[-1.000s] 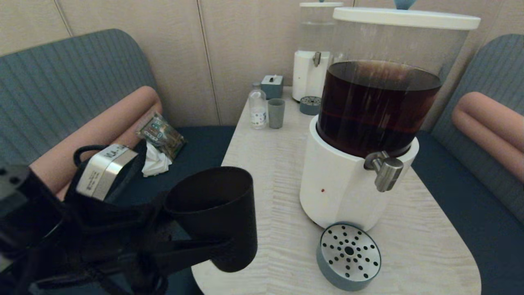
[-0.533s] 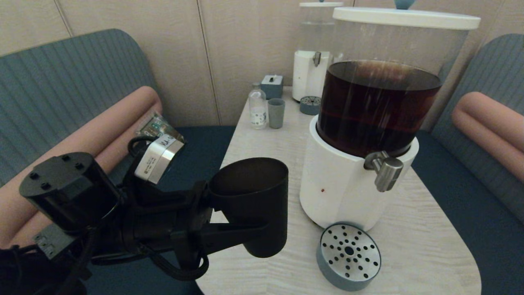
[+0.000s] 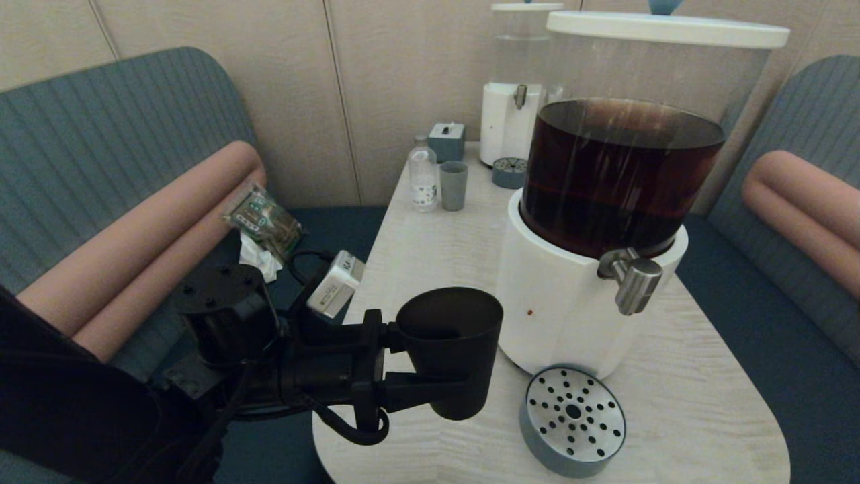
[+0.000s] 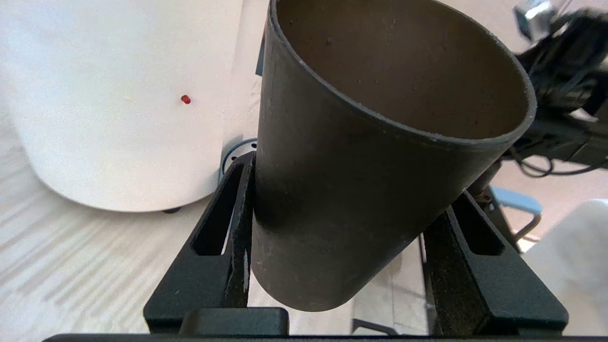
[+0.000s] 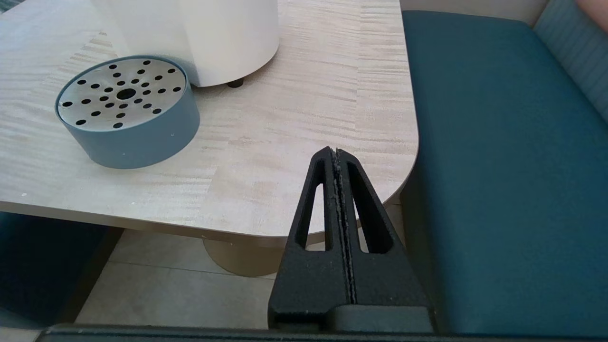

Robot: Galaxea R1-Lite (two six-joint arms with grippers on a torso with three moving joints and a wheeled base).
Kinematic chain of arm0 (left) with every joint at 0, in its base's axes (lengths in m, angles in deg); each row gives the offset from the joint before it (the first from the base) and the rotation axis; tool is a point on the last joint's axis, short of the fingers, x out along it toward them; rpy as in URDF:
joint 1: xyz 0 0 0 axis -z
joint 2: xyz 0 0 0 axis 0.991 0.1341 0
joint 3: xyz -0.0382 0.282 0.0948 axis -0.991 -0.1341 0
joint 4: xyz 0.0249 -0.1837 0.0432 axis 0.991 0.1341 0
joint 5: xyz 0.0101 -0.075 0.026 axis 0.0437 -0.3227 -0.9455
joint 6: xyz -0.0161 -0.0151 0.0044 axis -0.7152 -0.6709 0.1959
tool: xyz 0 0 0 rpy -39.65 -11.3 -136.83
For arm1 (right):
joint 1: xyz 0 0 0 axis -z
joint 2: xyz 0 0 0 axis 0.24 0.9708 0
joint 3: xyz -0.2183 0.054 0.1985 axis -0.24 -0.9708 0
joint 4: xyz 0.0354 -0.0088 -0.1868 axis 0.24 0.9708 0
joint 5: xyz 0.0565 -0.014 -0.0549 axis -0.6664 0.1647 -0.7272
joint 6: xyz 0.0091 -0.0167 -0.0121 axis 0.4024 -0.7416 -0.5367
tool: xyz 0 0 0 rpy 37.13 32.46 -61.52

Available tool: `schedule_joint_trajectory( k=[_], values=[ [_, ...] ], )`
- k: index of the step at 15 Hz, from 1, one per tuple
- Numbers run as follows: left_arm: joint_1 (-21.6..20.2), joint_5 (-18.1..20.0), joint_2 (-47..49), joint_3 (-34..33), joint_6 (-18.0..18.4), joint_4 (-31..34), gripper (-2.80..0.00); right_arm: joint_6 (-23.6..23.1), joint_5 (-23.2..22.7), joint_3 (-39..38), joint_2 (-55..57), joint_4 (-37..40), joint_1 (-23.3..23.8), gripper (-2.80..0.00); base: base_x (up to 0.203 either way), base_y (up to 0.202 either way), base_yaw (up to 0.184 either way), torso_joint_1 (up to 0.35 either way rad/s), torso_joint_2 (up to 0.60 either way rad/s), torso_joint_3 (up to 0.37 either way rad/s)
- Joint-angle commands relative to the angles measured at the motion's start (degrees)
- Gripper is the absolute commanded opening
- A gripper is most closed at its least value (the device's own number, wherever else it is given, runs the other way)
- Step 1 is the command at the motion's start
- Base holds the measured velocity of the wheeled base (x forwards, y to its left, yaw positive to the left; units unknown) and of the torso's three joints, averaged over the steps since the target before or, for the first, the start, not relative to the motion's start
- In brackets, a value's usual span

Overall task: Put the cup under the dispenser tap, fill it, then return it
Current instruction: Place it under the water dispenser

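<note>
The matte black-brown cup hangs upright and empty above the table's near left part, with my left gripper shut on its lower half. In the left wrist view the cup fills the space between both fingers, close beside the dispenser's white base. The steel dispenser tap juts from the big dispenser of dark liquid, to the right of the cup. A round perforated drip tray lies below the tap. My right gripper is shut and empty by the table's near right corner.
A grey-blue tumbler, a small bottle, a small box and a smaller clear-liquid dispenser with its own tray stand at the far end. Blue benches flank the table. A snack packet lies on the left bench.
My left arm has carried the cup rightward from beyond the table's left edge to over the table, close to the dispenser's base. The right gripper shows no movement.
</note>
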Motion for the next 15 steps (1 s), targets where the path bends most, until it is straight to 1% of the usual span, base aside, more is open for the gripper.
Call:
schedule_joint_trajectory(
  k=[1, 3, 6, 7, 8, 9, 10, 13, 15],
  values=[
    [1.01, 0.05, 4.09, 1.83, 0.58, -0.37, -2.80, 0.00, -0.02, 0.02, -0.02, 0.02, -0.01, -2.80, 0.000, 0.000, 0.000, 0.000, 0.00, 0.000],
    [2.23, -0.59, 5.82, 2.96, 1.12, -0.11, -2.80, 0.00, -0.02, 0.02, 0.00, 0.02, -0.01, -2.80, 0.000, 0.000, 0.000, 0.000, 0.00, 0.000],
    [4.44, -2.72, 8.19, 5.40, 1.11, -0.02, -2.80, 0.00, -0.02, 0.02, -0.02, 0.02, -0.01, -2.80, 0.000, 0.000, 0.000, 0.000, 0.00, 0.000],
    [5.33, -4.41, 8.50, 6.20, 1.14, -0.04, -2.80, 0.00, -0.02, 0.02, -0.02, 0.02, -0.01, -2.80, 0.000, 0.000, 0.000, 0.000, 0.00, 0.000],
    [6.28, -7.09, 8.76, 6.81, 1.19, -0.04, -2.80, 0.00, -0.02, 0.02, 0.06, 0.02, -0.01, -2.80, 0.000, 0.000, 0.000, 0.000, 0.00, 0.000],
    [7.01, -8.37, 9.35, 7.43, 1.30, 0.04, -2.80, 0.00, -0.02, 0.02, 0.06, 0.02, -0.01, -2.80, 0.000, 0.000, 0.000, 0.000, 0.00, 0.000],
    [7.63, -8.57, 10.04, 7.70, 1.43, -0.02, -2.80, 0.00, -0.02, 0.00, 0.01, 0.02, -0.01, -2.80, 0.000, 0.000, 0.000, 0.000, 0.00, 0.000],
    [9.04, -8.24, 12.01, 8.36, 3.35, 0.01, -2.80, 0.00, -0.02, -0.06, 0.06, 0.02, -0.01, -2.80, 0.000, 0.000, 0.000, 0.000, 0.00, 0.000],
    [10.39, -8.19, 13.12, 9.57, 3.38, -0.22, -2.80, 0.00, 0.07, 0.02, 0.06, 0.02, -0.01, -2.80, 0.000, 0.000, 0.000, 0.000, 0.00, 0.000]
  ],
)
